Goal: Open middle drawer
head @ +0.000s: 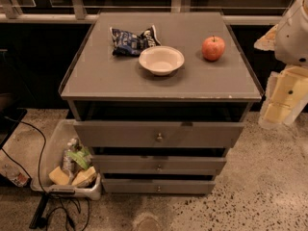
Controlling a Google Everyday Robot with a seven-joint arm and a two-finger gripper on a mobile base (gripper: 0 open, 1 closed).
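The middle drawer [159, 165] is the medium-width grey front of three on the grey cabinet, with a small round metal knob [159, 167] at its centre. The wider top drawer front [159, 134] sits above it and the narrowest bottom front [159, 186] below it. My gripper [281, 102] hangs on the white and yellowish arm at the right edge of the view. It is beside the cabinet's right corner, above and to the right of the middle drawer, and touches nothing.
On the cabinet top [96, 81] are a white bowl [161, 59], a dark blue snack bag [132, 41] and a red apple [213, 47]. A clear bin [48, 153] with packets stands on the floor at the left, with black cables [41, 148] beside it.
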